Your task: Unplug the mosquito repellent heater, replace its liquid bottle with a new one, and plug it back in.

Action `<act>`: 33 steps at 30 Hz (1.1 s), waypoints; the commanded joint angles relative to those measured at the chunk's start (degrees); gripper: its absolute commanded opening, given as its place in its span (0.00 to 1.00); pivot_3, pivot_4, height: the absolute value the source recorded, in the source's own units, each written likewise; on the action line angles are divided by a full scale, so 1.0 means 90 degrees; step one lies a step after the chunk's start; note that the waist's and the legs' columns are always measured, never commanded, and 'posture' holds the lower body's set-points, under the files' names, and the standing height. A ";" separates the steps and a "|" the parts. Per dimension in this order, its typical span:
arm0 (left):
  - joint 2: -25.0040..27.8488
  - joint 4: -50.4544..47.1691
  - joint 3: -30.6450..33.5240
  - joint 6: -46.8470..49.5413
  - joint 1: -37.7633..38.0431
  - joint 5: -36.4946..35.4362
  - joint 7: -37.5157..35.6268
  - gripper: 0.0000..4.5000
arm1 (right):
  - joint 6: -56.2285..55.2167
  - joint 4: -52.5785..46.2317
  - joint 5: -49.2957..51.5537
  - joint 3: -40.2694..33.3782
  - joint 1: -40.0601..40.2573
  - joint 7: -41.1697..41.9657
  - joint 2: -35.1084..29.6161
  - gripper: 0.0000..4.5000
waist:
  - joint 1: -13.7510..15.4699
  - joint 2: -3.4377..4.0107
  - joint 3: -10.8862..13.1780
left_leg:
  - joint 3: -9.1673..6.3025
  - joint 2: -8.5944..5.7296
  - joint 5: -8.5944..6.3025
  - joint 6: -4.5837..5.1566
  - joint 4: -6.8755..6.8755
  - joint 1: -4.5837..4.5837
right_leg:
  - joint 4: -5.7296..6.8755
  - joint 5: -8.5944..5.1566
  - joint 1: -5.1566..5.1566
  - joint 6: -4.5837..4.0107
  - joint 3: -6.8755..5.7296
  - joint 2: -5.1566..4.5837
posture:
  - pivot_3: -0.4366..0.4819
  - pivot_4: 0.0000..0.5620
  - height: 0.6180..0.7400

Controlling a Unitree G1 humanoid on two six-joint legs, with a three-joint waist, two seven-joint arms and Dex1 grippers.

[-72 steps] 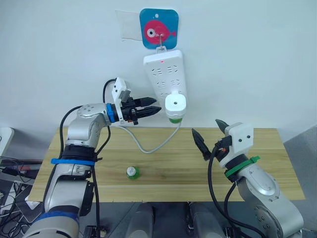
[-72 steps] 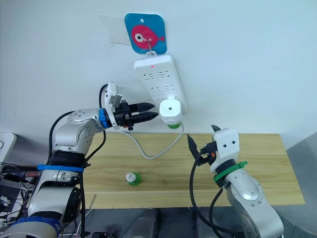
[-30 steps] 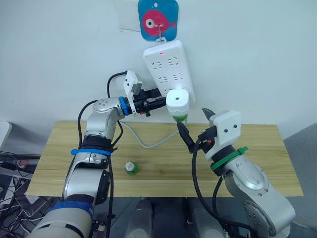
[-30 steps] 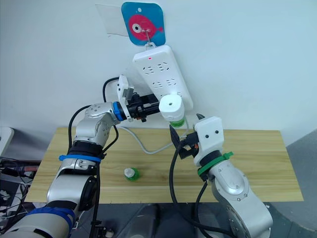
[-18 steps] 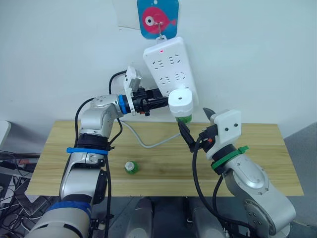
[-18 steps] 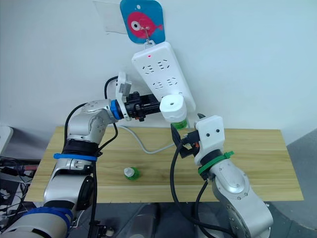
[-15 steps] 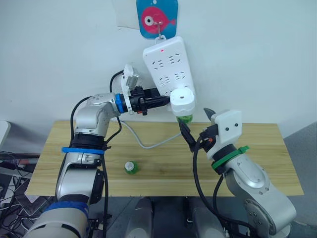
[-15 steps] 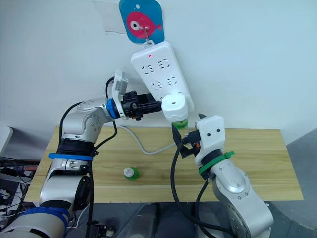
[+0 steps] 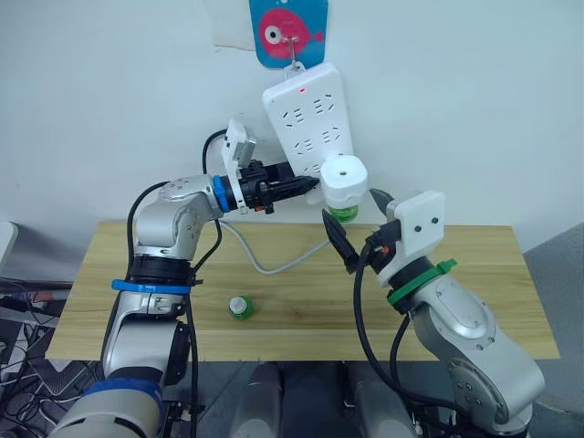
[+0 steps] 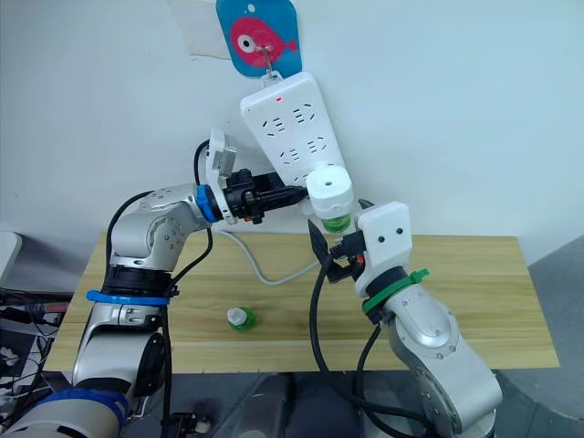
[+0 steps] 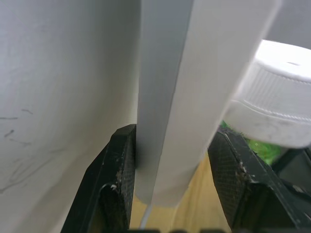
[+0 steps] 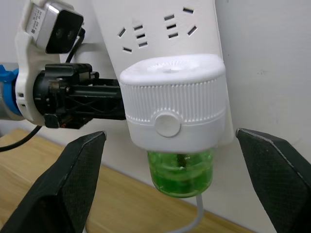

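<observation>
The left gripper (image 11: 170,179) is clamped on the strip's (image 9: 306,100) lower edge, likely bracing it for the pull. The heater (image 12: 174,114) sits plugged in at the strip's 5 o'clock corner. The right gripper (image 12: 170,160), spread wide, flanks it. A spare bottle (image 9: 240,308) stands on the desk (image 9: 493,301).

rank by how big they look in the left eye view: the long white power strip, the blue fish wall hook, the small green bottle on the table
1. Long white power strip, plainly the largest.
2. Blue square wall hook with the pink fish.
3. Small green bottle on the wooden table, the smallest, though it sits nearer the camera than the wall items.
</observation>
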 commanded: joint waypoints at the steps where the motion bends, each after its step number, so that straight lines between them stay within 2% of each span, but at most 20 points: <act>1: -0.0138 -0.0233 0.0196 -0.0036 -0.0125 -0.0239 0.0176 0.46 | -0.0003 -0.0061 -0.0082 0.0036 -0.0177 -0.0136 0.0105 1.00 | 0.0000 0.0001 0.0002 | 0.0000 0.0000 0.0000 0.0000 0.0000 0.0000 | 0.0000 0.0000 0.0000 0.0000 0.0000 0.0000 | 0.64 0.59 1.00; 4: -0.0141 -0.0348 0.0188 0.0059 -0.0068 -0.0330 0.0120 0.33 | 0.0000 0.0035 -0.0185 0.0114 -0.0280 -0.0256 0.0164 1.00 | 0.0000 0.0002 0.0017 | 0.0001 0.0000 0.0001 -0.0001 0.0000 0.0000 | 0.0001 0.0000 -0.0001 0.0000 0.0001 0.0000 | 0.63 0.59 1.00; 5: -0.0127 -0.0408 0.0177 0.0089 -0.0032 -0.0349 0.0100 0.32 | 0.0006 0.0061 -0.0214 0.0132 -0.0310 -0.0298 0.0214 1.00 | -0.0005 0.0002 0.0021 | 0.0000 -0.0001 0.0002 -0.0003 0.0000 0.0000 | 0.0002 0.0000 0.0000 0.0000 0.0001 0.0000 | 0.63 0.59 1.00; 12: -0.0085 -0.0482 0.0107 0.0085 -0.0008 -0.0284 0.0141 0.31 | -0.0071 0.0435 -0.0541 0.0361 -0.0682 -0.0570 0.0441 1.00 | -0.0018 0.0005 0.0028 | -0.0001 0.0003 0.0006 -0.0009 0.0000 0.0001 | 0.0007 0.0000 -0.0004 0.0001 -0.0001 0.0002 | 0.63 0.59 1.00; 20: -0.0018 -0.0587 0.0018 -0.0077 0.0146 -0.0191 0.0096 0.31 | 0.0824 0.0509 -0.0872 0.0160 -0.1528 -0.0484 -0.0045 1.00 | -0.0030 0.0008 0.0033 | 0.0000 0.0002 0.0013 -0.0023 -0.0006 0.0000 | 0.0004 0.0001 -0.0006 -0.0001 0.0000 0.0002 | 0.63 0.59 1.00; 26: 0.0004 -0.0556 0.0005 -0.0156 0.0199 -0.0171 0.0099 0.31 | 0.1829 0.0314 -0.0729 -0.0117 -0.2036 -0.0552 0.0495 1.00 | -0.0043 0.0010 0.0036 | -0.0003 0.0007 0.0008 -0.0013 -0.0010 -0.0001 | 0.0004 0.0001 -0.0008 -0.0001 -0.0003 0.0002 | 0.64 0.60 1.00; 33: 0.0044 -0.0512 -0.0008 -0.0250 0.0206 -0.0136 0.0087 0.31 | 0.2347 0.0128 -0.0775 -0.0229 -0.2224 -0.0541 0.0619 1.00 | -0.0051 0.0014 0.0039 | 0.0000 0.0004 0.0005 -0.0008 -0.0011 -0.0001 | 0.0003 0.0001 -0.0009 -0.0001 -0.0001 -0.0001 | 0.63 0.59 1.00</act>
